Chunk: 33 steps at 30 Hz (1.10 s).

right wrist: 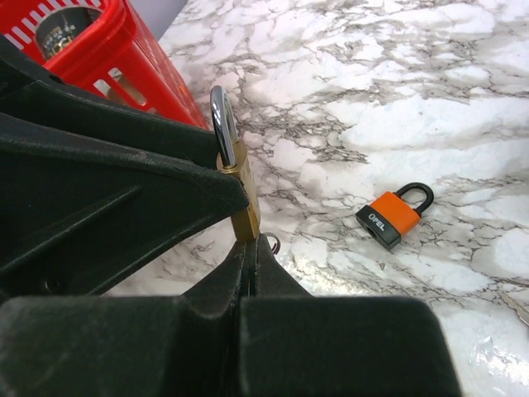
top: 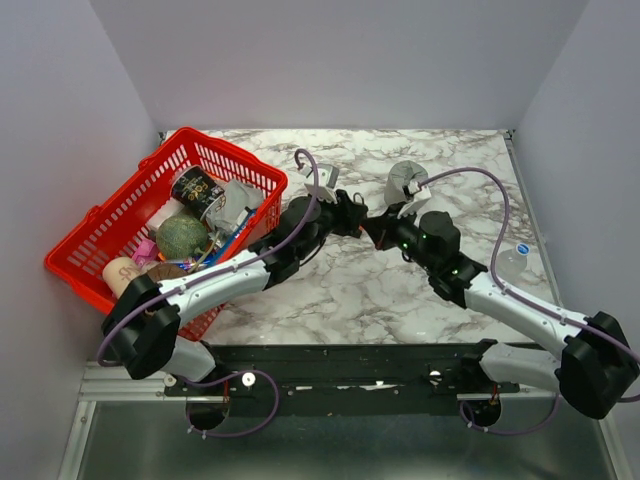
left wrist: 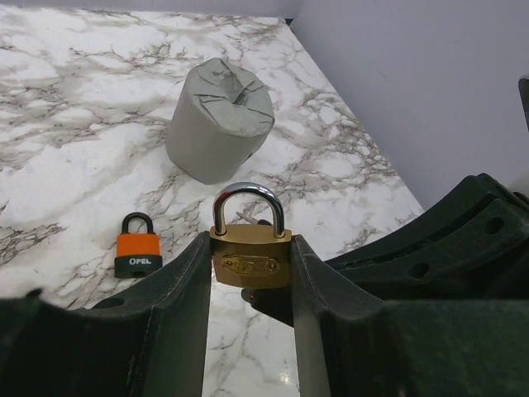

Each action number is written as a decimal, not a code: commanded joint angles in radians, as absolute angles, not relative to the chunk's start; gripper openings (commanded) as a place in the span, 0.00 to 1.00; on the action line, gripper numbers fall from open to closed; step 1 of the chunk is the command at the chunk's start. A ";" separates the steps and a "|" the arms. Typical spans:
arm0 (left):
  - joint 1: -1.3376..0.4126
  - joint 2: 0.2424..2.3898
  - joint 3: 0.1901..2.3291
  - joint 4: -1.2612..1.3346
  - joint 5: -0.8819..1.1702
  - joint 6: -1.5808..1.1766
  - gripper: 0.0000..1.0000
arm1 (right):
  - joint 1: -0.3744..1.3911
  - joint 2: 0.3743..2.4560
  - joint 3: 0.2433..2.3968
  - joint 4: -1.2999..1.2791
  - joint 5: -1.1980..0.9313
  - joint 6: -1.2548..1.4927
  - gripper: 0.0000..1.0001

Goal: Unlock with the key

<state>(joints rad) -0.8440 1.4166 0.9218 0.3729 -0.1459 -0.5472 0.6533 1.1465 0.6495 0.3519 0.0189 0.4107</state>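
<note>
- The key cannot be made out in any view. A small metal loop shows just beside the right gripper's tips, under the brass padlock. I cannot tell whether the loop belongs to the key.
- The right gripper's fingers are pressed together with no visible gap. Their tips touch the bottom of the brass padlock, and what they pinch, if anything, is hidden.
- The left gripper is part-way open and clamps the brass padlock's body between its two fingers. The padlock is upright, its steel shackle on top and closed.
- There are two padlocks. One is the brass one in the grip. The other is an orange padlock lying flat on the marble table, apart from both grippers.
- One grey wrapped roll stands farther back on the table.
- One red basket sits at the left, with several items inside.
- Both arms reach forward and inward from their bases. The left arm runs along the basket's edge, and the two grippers meet tip to tip over the middle of the table.
</note>
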 commanded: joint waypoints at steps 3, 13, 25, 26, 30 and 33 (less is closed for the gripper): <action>-0.885 1.361 0.894 0.291 0.002 -0.543 0.00 | 0.631 1.062 0.670 0.606 0.075 0.431 0.01; -0.885 1.301 0.859 0.347 0.116 -0.529 0.00 | 0.598 0.991 0.690 0.575 -0.052 0.451 0.01; -0.884 1.296 0.853 0.396 0.207 -0.523 0.00 | 0.560 0.951 0.703 0.565 -0.143 0.479 0.01; -0.884 1.295 0.850 0.409 0.216 -0.520 0.00 | 0.551 0.950 0.704 0.565 -0.167 0.483 0.01; -0.884 1.281 0.828 0.449 0.265 -0.528 0.00 | 0.517 0.950 0.710 0.563 -0.242 0.503 0.01; -0.885 1.284 0.825 0.475 0.307 -0.529 0.00 | 0.491 0.957 0.721 0.563 -0.304 0.522 0.01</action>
